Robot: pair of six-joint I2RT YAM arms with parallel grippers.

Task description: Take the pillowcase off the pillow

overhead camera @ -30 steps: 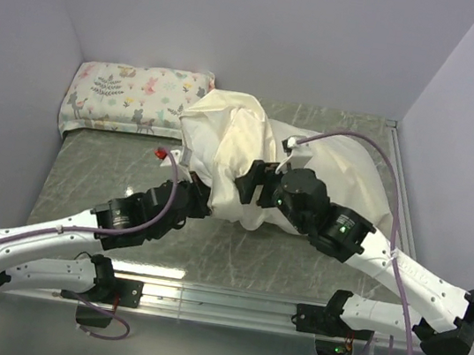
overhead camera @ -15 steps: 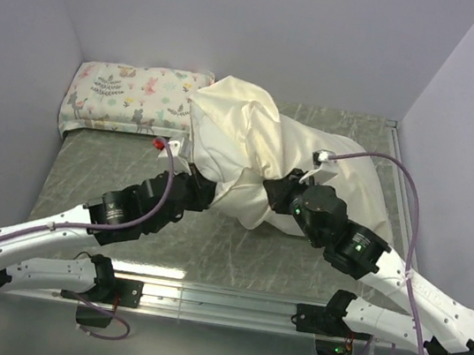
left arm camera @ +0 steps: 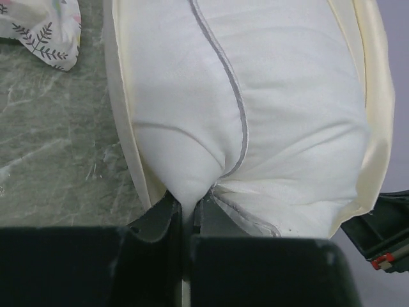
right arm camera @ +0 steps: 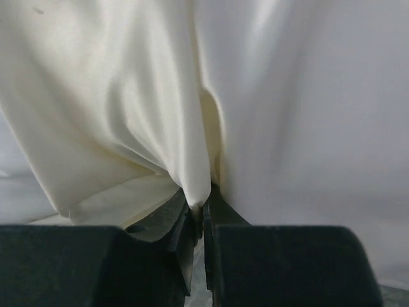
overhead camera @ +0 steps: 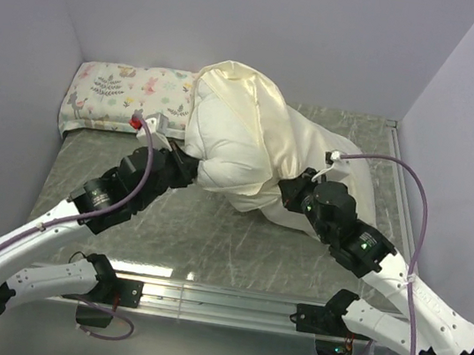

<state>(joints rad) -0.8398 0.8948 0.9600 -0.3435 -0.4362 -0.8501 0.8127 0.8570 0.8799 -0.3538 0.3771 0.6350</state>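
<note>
White arms (overhead camera: 31,240) with black joints, purple cables (overhead camera: 383,157), green lights.

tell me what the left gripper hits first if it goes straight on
The pillow: the left gripper is shut on its white corner, and the pillow's bulk lies directly ahead.

We find both arms stretched forward from their bases and converging toward the middle, the left gripper (overhead camera: 183,166) pinched tight on a corner of the pillow (left arm camera: 275,121) and the right gripper (overhead camera: 288,192) likewise clamped (fingers nearly meeting) on a fold of the pillowcase (right arm camera: 121,96).
</note>
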